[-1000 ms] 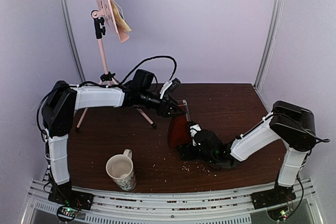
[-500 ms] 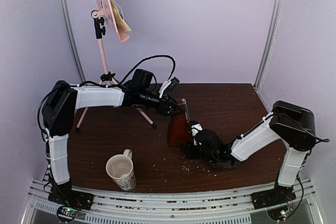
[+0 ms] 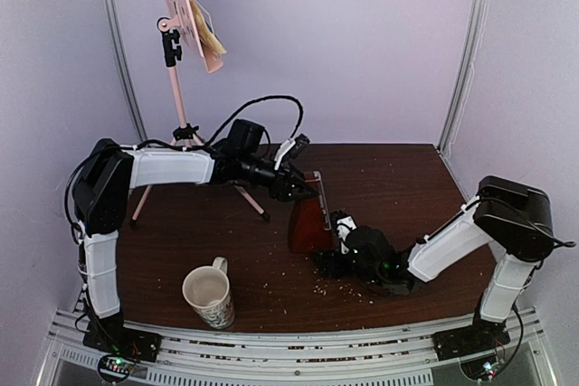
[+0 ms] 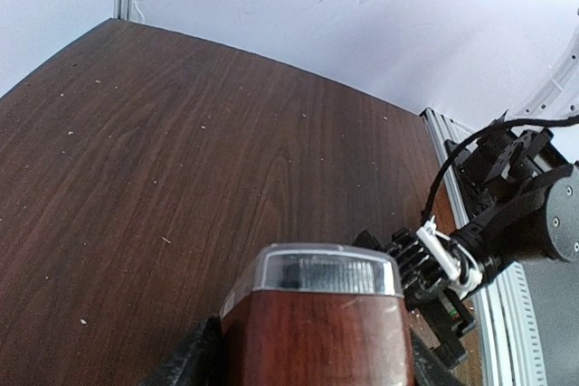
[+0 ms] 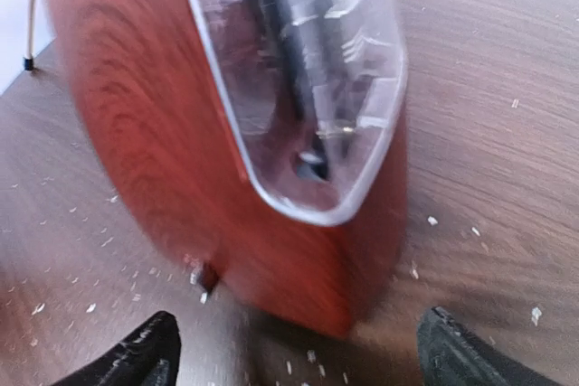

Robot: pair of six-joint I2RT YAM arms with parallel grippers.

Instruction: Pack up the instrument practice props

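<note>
Our left gripper (image 3: 303, 185) clasped the metronome (image 3: 308, 223) by its top; the right gripper (image 5: 294, 350) gaped wide at its base. We judged it rigid and slick.

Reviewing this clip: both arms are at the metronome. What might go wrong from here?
The left tool pinches the metronome only at its narrow top, so it may slip or tip. The open right tool sits close to the base, facing the clear cover; closing there might pop or scratch it.
</note>
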